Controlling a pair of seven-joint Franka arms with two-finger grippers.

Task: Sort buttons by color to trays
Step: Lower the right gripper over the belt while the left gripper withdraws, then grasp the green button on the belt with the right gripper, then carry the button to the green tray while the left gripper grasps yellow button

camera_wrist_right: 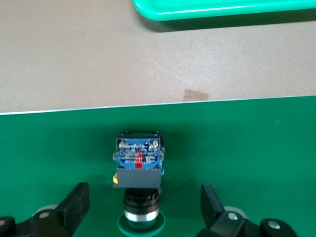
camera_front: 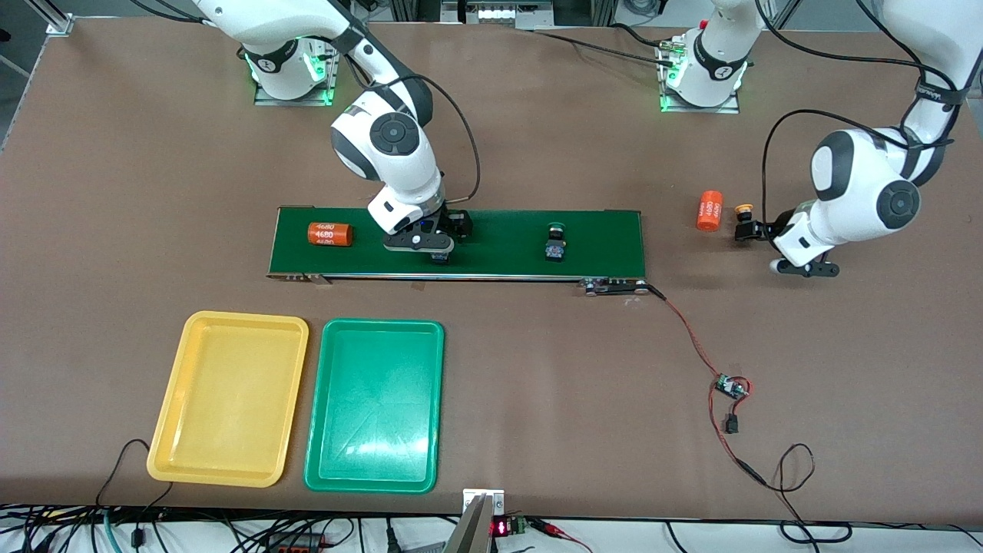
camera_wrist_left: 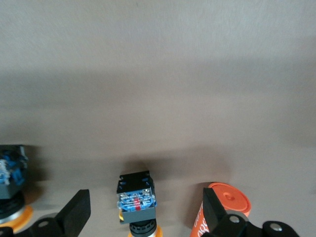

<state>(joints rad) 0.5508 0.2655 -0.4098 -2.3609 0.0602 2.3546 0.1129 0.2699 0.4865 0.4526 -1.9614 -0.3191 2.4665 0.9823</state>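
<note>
On the dark green belt (camera_front: 507, 253) a green button (camera_wrist_right: 138, 170) lies between the spread fingers of my open right gripper (camera_wrist_right: 143, 207), untouched; the front view shows it (camera_front: 439, 258) just under that gripper (camera_front: 438, 249). A second green button (camera_front: 555, 242) lies farther along the belt. My left gripper (camera_wrist_left: 145, 215) is open low over the bare table around a yellow-orange button (camera_wrist_left: 137, 200), apart from both fingers. Another orange-capped button (camera_wrist_left: 11, 185) sits at that view's edge. The front view shows a yellow button (camera_front: 743, 216) at my left gripper (camera_front: 751, 230). The yellow tray (camera_front: 246, 316) and green tray (camera_front: 384, 323) stand side by side.
One orange "4680" cylinder (camera_front: 329, 233) lies on the belt at the right arm's end. Another (camera_front: 709, 210) lies on the table right beside the left gripper's finger (camera_wrist_left: 215, 212). A red wire and small circuit board (camera_front: 729, 386) trail from the belt's end.
</note>
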